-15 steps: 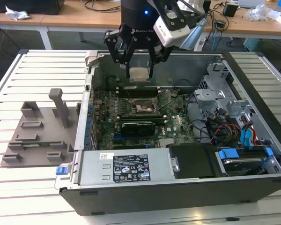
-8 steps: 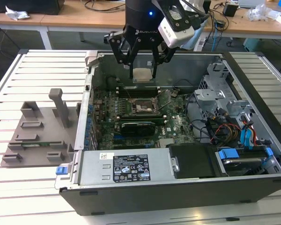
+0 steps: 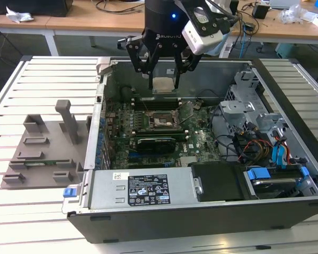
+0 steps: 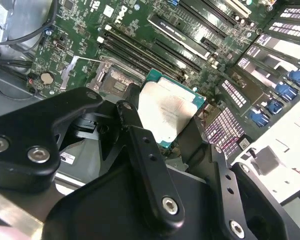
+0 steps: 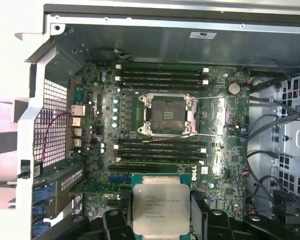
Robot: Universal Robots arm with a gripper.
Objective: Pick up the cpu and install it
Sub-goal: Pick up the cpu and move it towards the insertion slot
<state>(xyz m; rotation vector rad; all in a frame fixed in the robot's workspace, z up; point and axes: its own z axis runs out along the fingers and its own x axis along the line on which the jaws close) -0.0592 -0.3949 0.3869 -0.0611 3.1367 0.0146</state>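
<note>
— Jaws first: what are they doing?

— They are closed on the cpu [image 3: 164,84], pinching it by two opposite edges. The gripper [image 3: 164,79] hangs over the open computer case [image 3: 286,211], above the far part of the motherboard [image 3: 201,143].

— Why the edges?

— My guess is that it keeps the fingers [image 4: 140,145] off the metal top plate and the underside. In both wrist views the cpu [image 5: 161,204] lies flat, plate up and about level with the board, which suits a straight descent.

— Is it over the socket?

— Not squarely, I'd say. In the first wrist view the socket [image 5: 167,114] sits apart from the chip, with memory slots [image 5: 160,150] between them. Its contact field is bare, so it looks ready. Whether the retaining frame is swung fully clear, I can't quite tell.

— And outside the case?

— The grey holder tray [image 3: 42,153] stands on the slatted surface [image 3: 21,217], well apart on the exterior view's left.
</note>
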